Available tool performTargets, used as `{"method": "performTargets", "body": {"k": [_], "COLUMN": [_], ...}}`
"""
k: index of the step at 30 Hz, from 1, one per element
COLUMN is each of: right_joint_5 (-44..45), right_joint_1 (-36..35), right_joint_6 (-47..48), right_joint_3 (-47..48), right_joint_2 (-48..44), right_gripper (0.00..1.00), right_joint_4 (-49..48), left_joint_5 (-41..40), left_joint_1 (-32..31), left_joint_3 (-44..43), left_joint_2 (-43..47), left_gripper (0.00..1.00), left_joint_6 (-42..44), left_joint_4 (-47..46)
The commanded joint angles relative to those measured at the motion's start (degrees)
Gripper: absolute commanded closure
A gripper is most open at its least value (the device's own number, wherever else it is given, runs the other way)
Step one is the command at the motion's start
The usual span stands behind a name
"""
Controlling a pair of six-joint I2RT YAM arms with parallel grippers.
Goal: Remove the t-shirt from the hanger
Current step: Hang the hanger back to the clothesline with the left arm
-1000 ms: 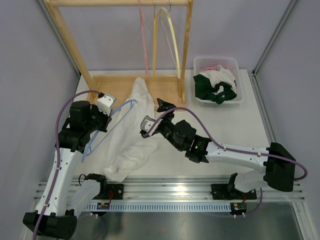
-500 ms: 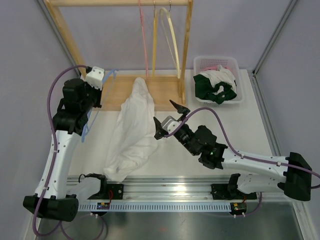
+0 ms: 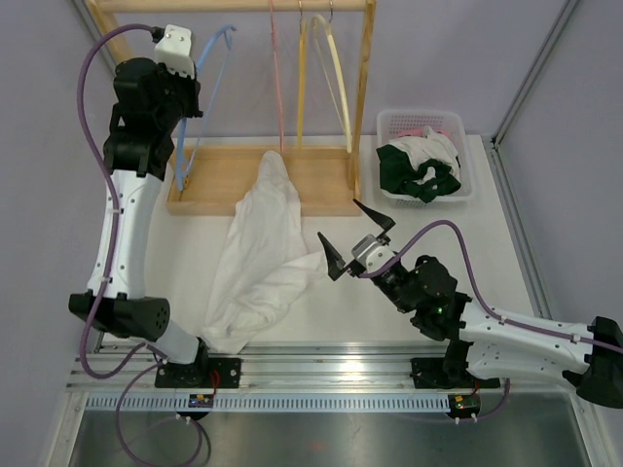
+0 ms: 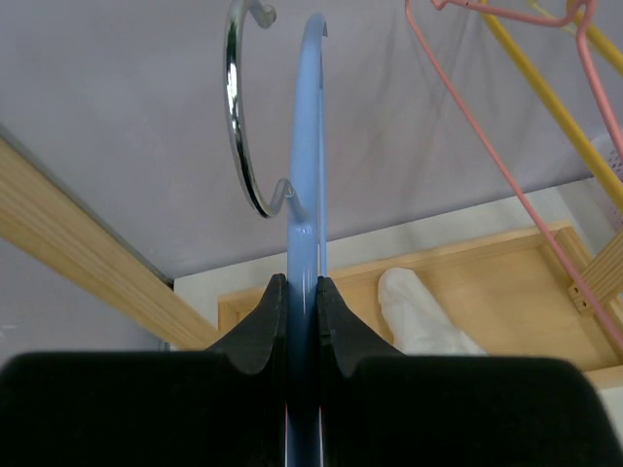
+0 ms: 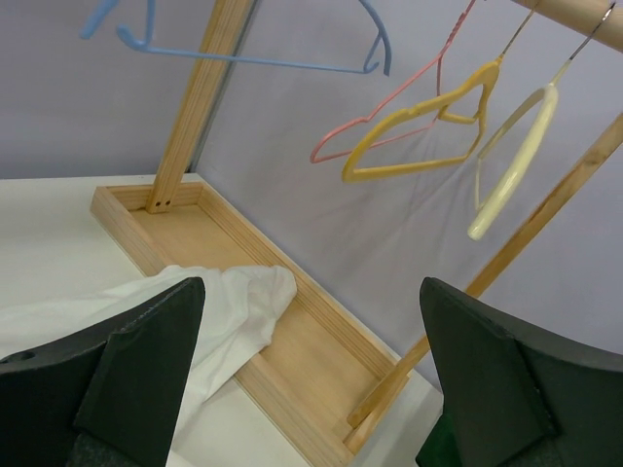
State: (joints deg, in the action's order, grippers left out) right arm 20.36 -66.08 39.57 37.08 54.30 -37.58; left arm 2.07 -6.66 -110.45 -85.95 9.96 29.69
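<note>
The t-shirt (image 3: pixel 263 253) is already off the blue hanger (image 4: pixel 310 117). It lies crumpled on the bench (image 3: pixel 506 253), with its far end resting on the base tray of the wooden rack (image 3: pixel 365 97) and its long axis running from there back toward the near left corner. The left tool (image 4: pixel 302 297) is raised high beside the rack's left post, its two fingers clamped flat on the hanger's blue bar. The hanger hangs bare, well apart from the cloth below. Its top sits just under the rail (image 3: pixel 234 5), to the left of the pink hanger (image 3: pixel 279 78) and the two yellowish ones. Whether its hook is over the rail cannot be told from these views. The right tool (image 3: pixel 355 240) hovers high with its jaws spread wide and nothing between them. It sits just to the right of the shirt's middle, so the right arm is by far the nearer to the cloth. The separation looks complete. What probably remains is to seat the hook on the rail just above it, a short move for the left arm alone. A basket (image 3: pixel 419 114) of clothes stands far right.
</note>
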Motion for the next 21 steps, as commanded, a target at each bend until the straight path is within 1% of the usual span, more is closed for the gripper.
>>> {"method": "performTargets", "body": {"k": [1, 2, 4, 5, 8, 13, 16, 19, 21], "right_joint_5": [-0.9, -0.9, -1.0, -0.8, -0.8, -0.7, -0.7, -0.6, -0.7], "right_joint_1": [0.1, 0.1, 0.0, 0.1, 0.1, 0.1, 0.1, 0.1, 0.1], "right_joint_6": [-1.4, -1.4, -1.3, -1.3, -1.2, -1.3, -1.3, -1.3, -1.3], "right_joint_3": [-1.0, -1.1, -1.6, -1.6, -2.1, -2.4, -2.5, -2.5, -2.5], "right_joint_2": [-3.1, -3.3, -4.1, -4.4, -5.3, -6.6, -6.8, -6.8, -6.6], "right_gripper": [0.00, 0.00, 0.00, 0.01, 0.00, 0.01, 0.01, 0.01, 0.00], "right_joint_4": [-2.0, -1.9, -1.4, -1.1, -0.9, 0.0, 0.3, 0.3, 0.3], "left_joint_5": [2.8, 4.3, 4.8, 5.3, 7.1, 10.1, 12.3, 12.6, 12.1], "left_joint_1": [0.6, 0.6, 1.0, 1.6, 2.3, 3.1, 3.1, 3.1, 3.1], "left_joint_3": [-9.4, -11.7, -17.1, -18.6, -21.2, -18.4, -14.6, -11.2, -11.4], "left_joint_2": [-5.6, -8.3, -11.1, -13.2, -14.7, -13.2, -10.8, -8.3, -7.8], "left_gripper": [1.00, 1.00, 1.00, 1.00, 1.00, 1.00, 1.00, 1.00, 1.00], "left_joint_6": [-2.3, -2.3, -2.9, -3.4, -4.9, -8.3, -9.7, -11.6, -11.7], "left_joint_4": [-2.6, -1.9, -1.7, -1.8, -3.9, -7.3, -8.9, -11.0, -11.9]}}
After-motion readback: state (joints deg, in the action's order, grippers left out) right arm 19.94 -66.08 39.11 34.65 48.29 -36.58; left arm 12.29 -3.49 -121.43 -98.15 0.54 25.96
